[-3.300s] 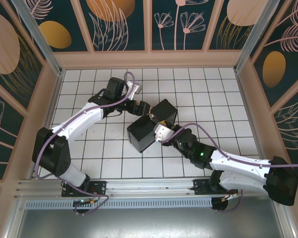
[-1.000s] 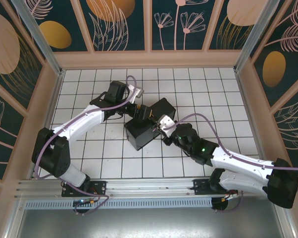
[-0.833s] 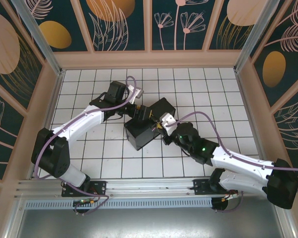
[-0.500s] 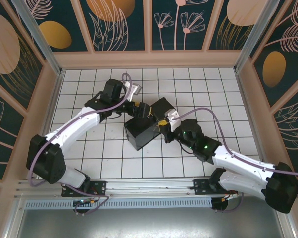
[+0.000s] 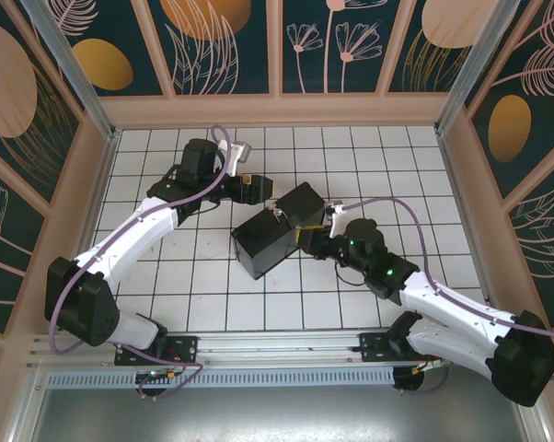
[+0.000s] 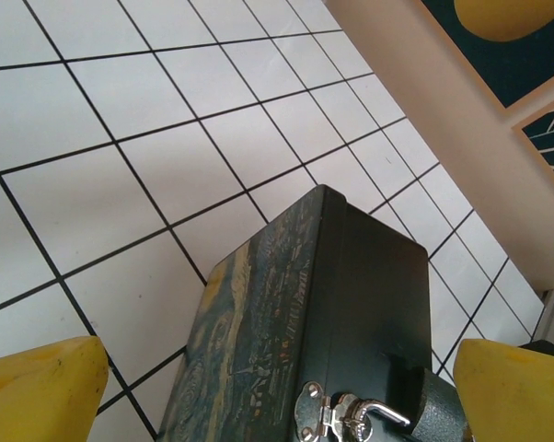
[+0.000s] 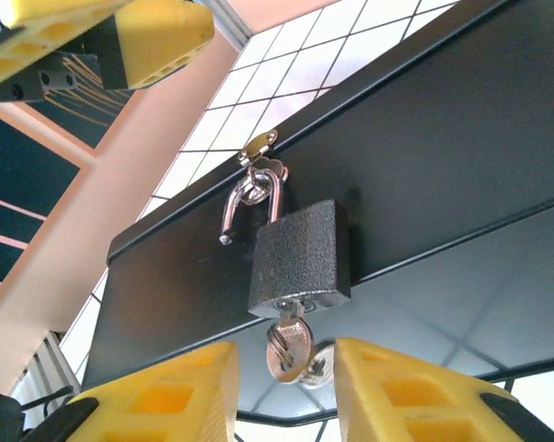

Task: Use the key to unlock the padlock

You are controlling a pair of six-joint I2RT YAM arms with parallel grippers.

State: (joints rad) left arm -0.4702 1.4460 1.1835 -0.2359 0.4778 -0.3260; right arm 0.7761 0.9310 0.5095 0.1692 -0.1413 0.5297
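A black box with a swirly blue-and-yellow painted lid [image 5: 275, 232] sits on the white tiled worktop [image 5: 397, 166], about in the middle. The small dark padlock with a thin silver hoop [image 7: 300, 258] hangs on the front of the box, from the little metal clasp [image 7: 259, 175]. One end of the hoop is out of the lock body and hangs free. The other end is still in the body.

The tiny silvery key [image 7: 291, 343] sticks in the bottom of the padlock and points down.

The right gripper [image 7: 287, 361] is just under the padlock. Its yellow fingers [image 7: 167, 391] are a little way apart, with the key between them. They do not pinch the key.

The left gripper [image 6: 277, 387] is beside the far corner of the box, close but not touching it. Its yellow fingers [image 6: 38, 387] are spread wide and hold nothing.
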